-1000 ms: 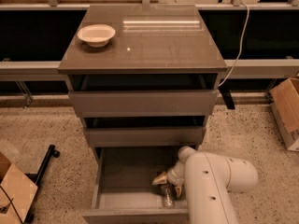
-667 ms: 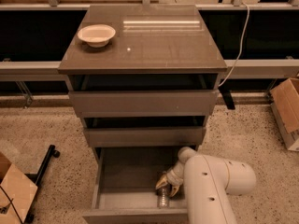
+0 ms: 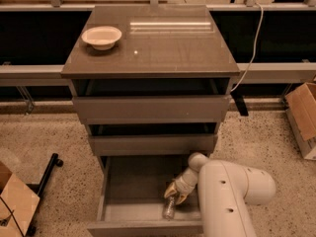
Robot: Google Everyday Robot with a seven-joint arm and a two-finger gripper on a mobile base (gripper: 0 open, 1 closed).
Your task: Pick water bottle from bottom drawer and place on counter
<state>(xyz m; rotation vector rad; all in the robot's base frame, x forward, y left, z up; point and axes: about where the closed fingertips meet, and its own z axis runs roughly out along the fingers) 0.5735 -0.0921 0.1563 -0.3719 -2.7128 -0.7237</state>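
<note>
Cardboard box [image 3: 15, 207] sits at the near left on the speckled floor [image 3: 44, 132], with a black stand leg [image 3: 47, 168] just beside it. Farther back, a white bowl [image 3: 101, 36] rests by the far left corner of the counter [image 3: 163, 48]. Under the counter the two upper drawers [image 3: 150, 108] stand part open, and the bottom drawer [image 3: 131, 181] is pulled out farthest toward the near side.

The water bottle [image 3: 170, 210] lies in the right half of that drawer, close to its front wall. Its long axis runs near to far, and the far end leans slightly right. It is clear, pale plastic, and I cannot tell which end carries the cap.

My gripper [image 3: 176, 192] reaches down into the drawer at the bottle's far end. It is nearly closed and still closing, but I cannot tell whether it has hold. My white arm [image 3: 232, 191] fills the near right. A white cable [image 3: 253, 43] hangs right of the counter, and another cardboard box [image 3: 303, 117] stands at the right edge.
</note>
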